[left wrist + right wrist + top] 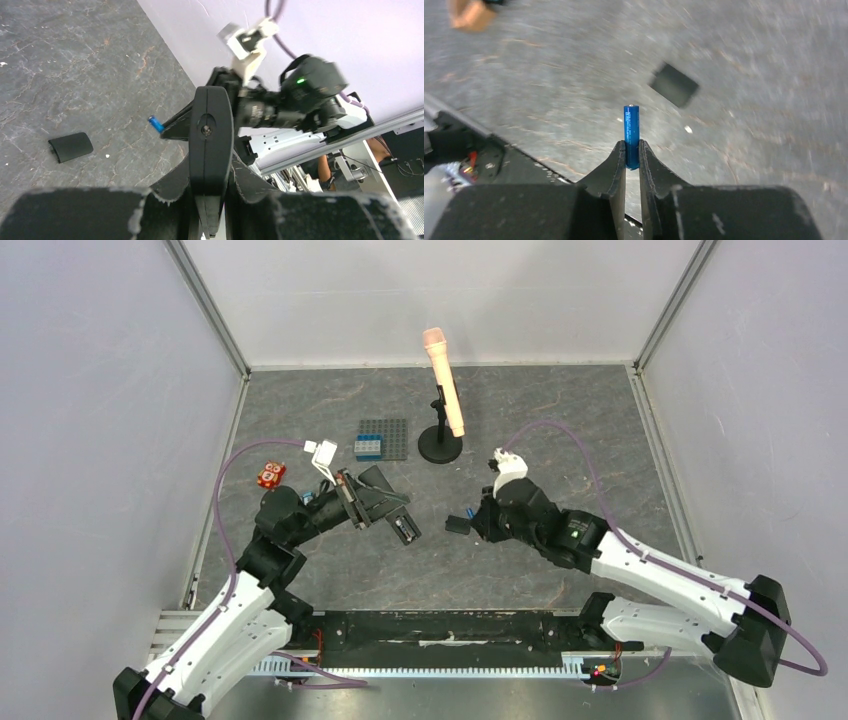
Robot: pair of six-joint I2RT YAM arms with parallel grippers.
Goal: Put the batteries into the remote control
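My left gripper (375,502) is shut on the remote control (403,528), a flat black bar held above the table. In the left wrist view the remote (211,130) stands edge-on between the jaws of that gripper (211,175). My right gripper (478,518) is shut on a slim blue battery (631,135), which sticks out past the gripper's tips (632,149). The battery tip (155,123) also shows in the left wrist view, just left of the remote. The small black back cover (457,525) lies on the table between the two grippers, and shows in both wrist views (71,146) (674,84).
A peach microphone (443,390) on a black stand (440,448) rises at the back centre. A grey studded plate (392,432) with a blue brick (368,447) lies left of it. A small red object (270,475) lies far left. Walls enclose three sides.
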